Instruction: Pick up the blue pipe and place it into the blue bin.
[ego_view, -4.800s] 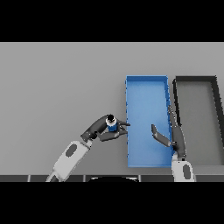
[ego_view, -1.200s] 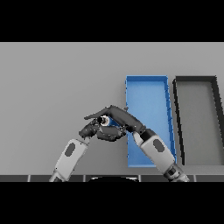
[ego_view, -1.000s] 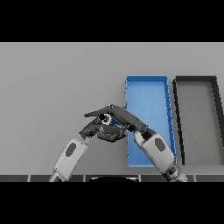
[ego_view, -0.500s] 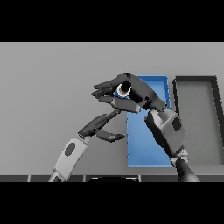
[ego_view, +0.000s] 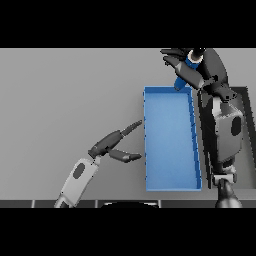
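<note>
Grey table (ego_view: 65, 95) fills my frame; upper right, my right hand (ego_view: 197, 70) curls around the blue pipe (ego_view: 186, 70) above the blue bin (ego_view: 170, 140); lower left, my left hand (ego_view: 112, 145) rests spread.

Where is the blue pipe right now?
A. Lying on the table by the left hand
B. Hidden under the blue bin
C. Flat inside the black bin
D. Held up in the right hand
D: the right hand has its fingers curled round the blue pipe, above the far end of the blue bin.
</note>
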